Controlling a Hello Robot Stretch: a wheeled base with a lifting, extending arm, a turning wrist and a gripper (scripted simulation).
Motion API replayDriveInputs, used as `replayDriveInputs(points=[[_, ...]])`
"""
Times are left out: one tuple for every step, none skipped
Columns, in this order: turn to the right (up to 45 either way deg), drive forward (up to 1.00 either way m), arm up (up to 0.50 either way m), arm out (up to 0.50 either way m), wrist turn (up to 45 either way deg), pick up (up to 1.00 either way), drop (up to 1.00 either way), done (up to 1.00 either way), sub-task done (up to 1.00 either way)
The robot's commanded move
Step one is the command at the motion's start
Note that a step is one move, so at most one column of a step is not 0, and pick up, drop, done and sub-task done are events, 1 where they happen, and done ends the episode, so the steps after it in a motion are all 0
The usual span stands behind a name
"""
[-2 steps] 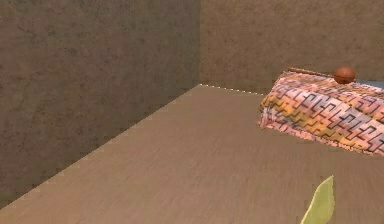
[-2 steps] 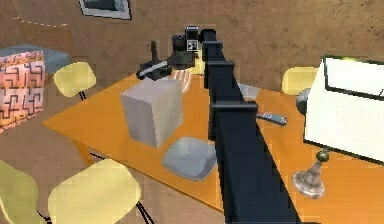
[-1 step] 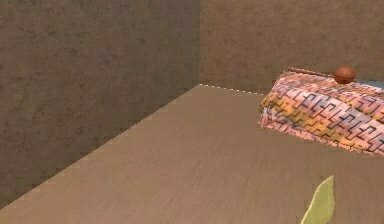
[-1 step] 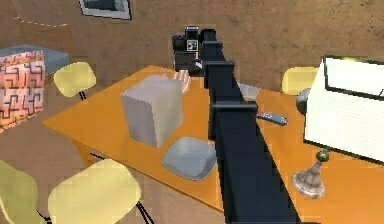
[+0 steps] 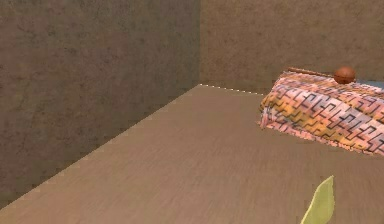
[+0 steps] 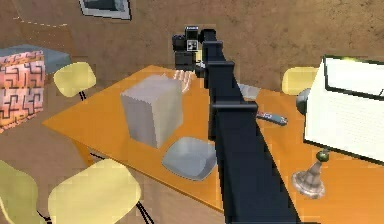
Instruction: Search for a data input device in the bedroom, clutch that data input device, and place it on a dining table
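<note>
Orange table [image 6: 95, 125] behind fingers [image 6: 181, 76]; hold unclear

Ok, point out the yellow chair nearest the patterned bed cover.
The yellow chair at the arm side view's upper left, beside the patterned cover. The bottom chairs and the far-right chair stand away from it.

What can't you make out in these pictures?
Arm side view: whether the pincer holds anything; table behind it.
Arm side view: small dark thing by the arm, too small to name.
Arm side view: wall picture, cut by top edge.
Forward view: bed, cut by right edge.
</note>
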Motion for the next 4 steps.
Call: replayDriveInputs(points=[[0.0,0.0,-0.32,0.0,0.0,0.0,0.0,0.0,0.0],[0.0,0.0,0.0,0.0,0.0,0.0,1.0,0.0,0.0],[0.0,0.0,0.0,-0.1,0.0,0.0,0.0,0.0,0.0],[0.0,0.0,0.0,0.0,0.0,0.0,0.0,1.0,0.0]])
